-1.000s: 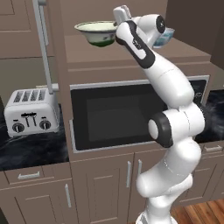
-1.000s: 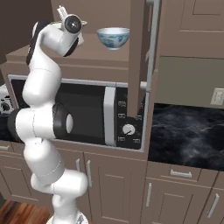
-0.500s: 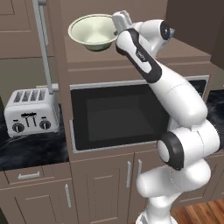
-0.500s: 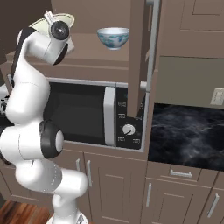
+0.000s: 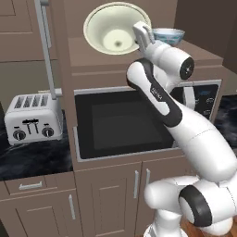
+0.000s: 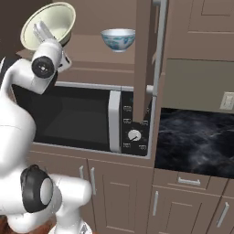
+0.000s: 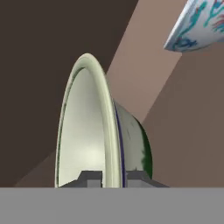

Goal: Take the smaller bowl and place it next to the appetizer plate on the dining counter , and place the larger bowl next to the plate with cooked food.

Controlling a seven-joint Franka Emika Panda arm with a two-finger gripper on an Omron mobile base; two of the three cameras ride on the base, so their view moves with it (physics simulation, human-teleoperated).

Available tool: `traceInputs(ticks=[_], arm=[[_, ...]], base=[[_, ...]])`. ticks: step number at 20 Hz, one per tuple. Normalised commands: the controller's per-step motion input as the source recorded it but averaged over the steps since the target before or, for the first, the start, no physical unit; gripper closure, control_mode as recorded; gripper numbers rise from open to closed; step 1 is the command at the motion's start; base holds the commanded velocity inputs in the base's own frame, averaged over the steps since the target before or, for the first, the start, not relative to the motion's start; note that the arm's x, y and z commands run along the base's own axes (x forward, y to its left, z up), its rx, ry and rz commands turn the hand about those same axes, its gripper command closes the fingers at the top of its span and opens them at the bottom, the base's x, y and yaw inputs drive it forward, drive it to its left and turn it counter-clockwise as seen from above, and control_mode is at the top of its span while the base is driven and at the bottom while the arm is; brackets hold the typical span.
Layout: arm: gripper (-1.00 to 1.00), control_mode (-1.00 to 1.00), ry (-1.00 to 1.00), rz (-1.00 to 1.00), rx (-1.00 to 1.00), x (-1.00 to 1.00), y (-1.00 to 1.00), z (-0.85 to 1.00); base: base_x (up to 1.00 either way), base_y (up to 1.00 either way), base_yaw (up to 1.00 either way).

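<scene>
The larger bowl (image 5: 115, 28), cream with a green foot, is tipped on its side so its hollow faces the left base camera. My gripper (image 5: 141, 35) is shut on its rim, one finger inside and one outside, as the hand view shows (image 7: 113, 177). The larger bowl (image 6: 48, 25) hangs in front of the open cupboard shelf above the microwave; in the hand view its rim (image 7: 87, 131) stands edge-on. The smaller bowl (image 5: 169, 35), white with blue pattern, stands upright on that shelf (image 6: 118, 39), to the right of the gripper (image 6: 43, 32) and apart from it (image 7: 201, 24).
A black microwave (image 5: 120, 120) sits under the shelf. A silver toaster (image 5: 32, 118) stands on the black counter at left. Open cupboard doors with long handles flank the shelf (image 5: 46, 46) (image 6: 148, 59). Black marbled counter (image 6: 192, 137) lies right of the microwave.
The arm has swung out from the shelf, carrying the larger bowl and tipping it from upright onto its side. The smaller bowl stays on the shelf.
</scene>
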Motion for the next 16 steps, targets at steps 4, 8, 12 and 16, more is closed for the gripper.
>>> traceInputs(ticks=[4,8,12,16], arm=[[1.00,-1.00,0.10,-0.21,0.01,-1.00,-0.50,0.09],[1.00,-1.00,0.05,-0.14,0.01,-1.00,-0.62,0.23],[1.00,-1.00,0.01,-0.14,0.09,-1.00,-0.57,0.70],[1.00,-1.00,0.12,-0.17,0.17,-1.00,-0.52,0.57]], base=[[0.00,0.00,0.00],[0.00,0.00,0.00],[0.00,0.00,0.00],[0.00,0.00,0.00]])
